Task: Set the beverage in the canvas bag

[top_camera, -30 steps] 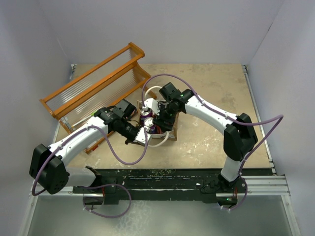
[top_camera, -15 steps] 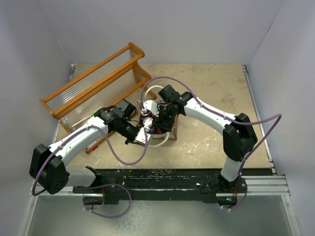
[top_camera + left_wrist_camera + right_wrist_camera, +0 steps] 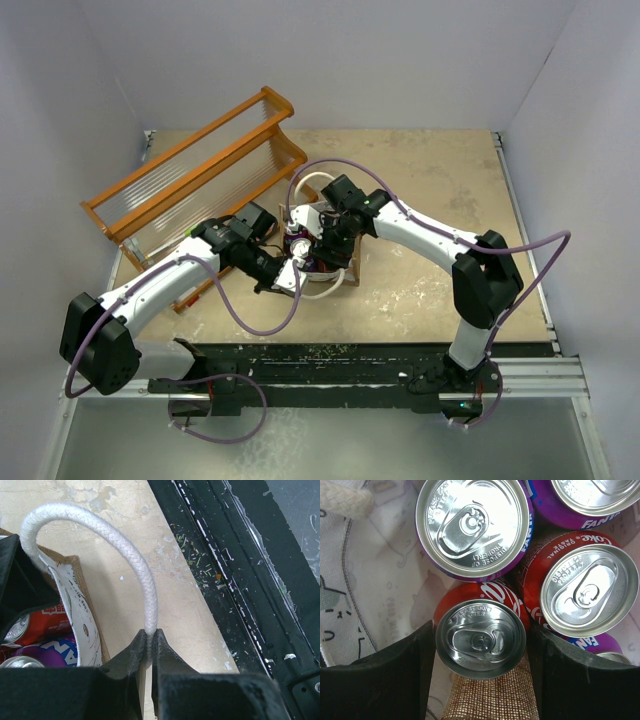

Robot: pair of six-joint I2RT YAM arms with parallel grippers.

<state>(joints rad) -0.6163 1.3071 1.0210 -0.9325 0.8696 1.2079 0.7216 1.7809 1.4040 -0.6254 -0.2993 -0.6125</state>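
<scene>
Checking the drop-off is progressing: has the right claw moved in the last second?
Yes. The right claw, shut on a red can, has shifted slightly downward, above the canvas bag.

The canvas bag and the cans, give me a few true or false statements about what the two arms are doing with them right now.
1. The left gripper is clamped on the bag's white rope handle. True.
2. The right gripper is open and holds nothing. False: its fingers are closed on a red can.
3. The bag has no cans in it. False: purple cans and a second red can stand inside.
4. In the top view, an orange rack stands on the table to the left of the bag. True.
</scene>
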